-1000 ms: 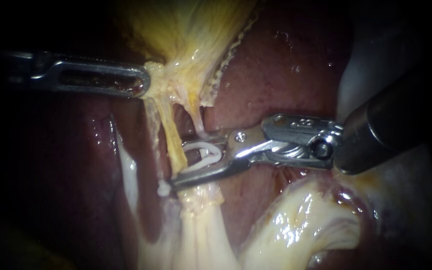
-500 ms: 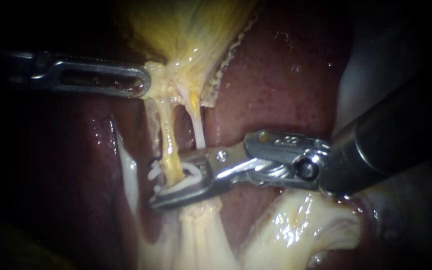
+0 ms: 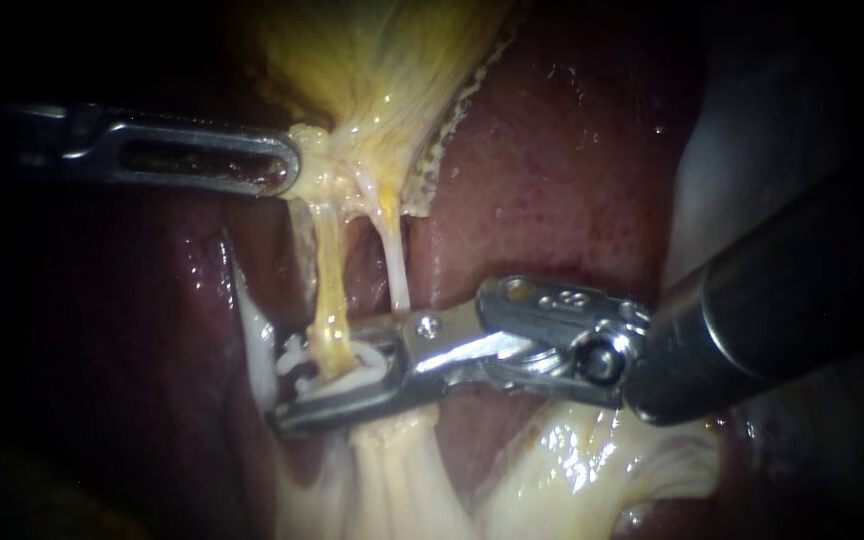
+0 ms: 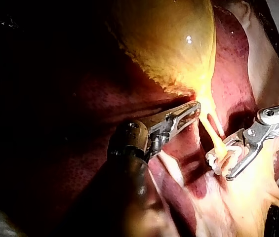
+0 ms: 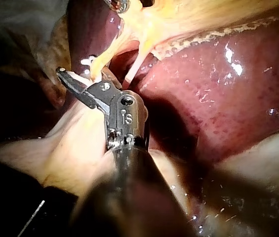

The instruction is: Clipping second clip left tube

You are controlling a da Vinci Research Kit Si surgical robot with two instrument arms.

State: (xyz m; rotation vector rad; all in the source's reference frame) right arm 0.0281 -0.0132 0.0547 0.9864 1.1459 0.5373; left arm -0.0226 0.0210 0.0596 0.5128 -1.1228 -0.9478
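My right instrument [image 3: 327, 378] comes in from the right, its hand pointing left and slightly down. Its 2 jaws stand apart, clamped on a white clip [image 3: 352, 382] seated between them. The clip's long axis follows the jaws, almost level, and its open end points to the endoscope view's left. The left tube [image 3: 330, 290] passes between the clip's arms. This yellowish tube runs nearly upright, from the gallbladder [image 3: 382, 70] down to the pale tissue under the jaws, so the clip lies crosswise to it, low on its length. The right tube [image 3: 397, 270], thinner and whiter, runs just beside it and ends behind the upper jaw, outside the clip.

My left instrument [image 3: 290, 165] lies level from the left, its hand together on the gallbladder's narrow lower end, where the 2 tubes begin. The dark red liver [image 3: 552, 170] lies behind.

In the right wrist view the clip [image 5: 80, 75] shows between the jaws, against the left tube [image 5: 102, 64].
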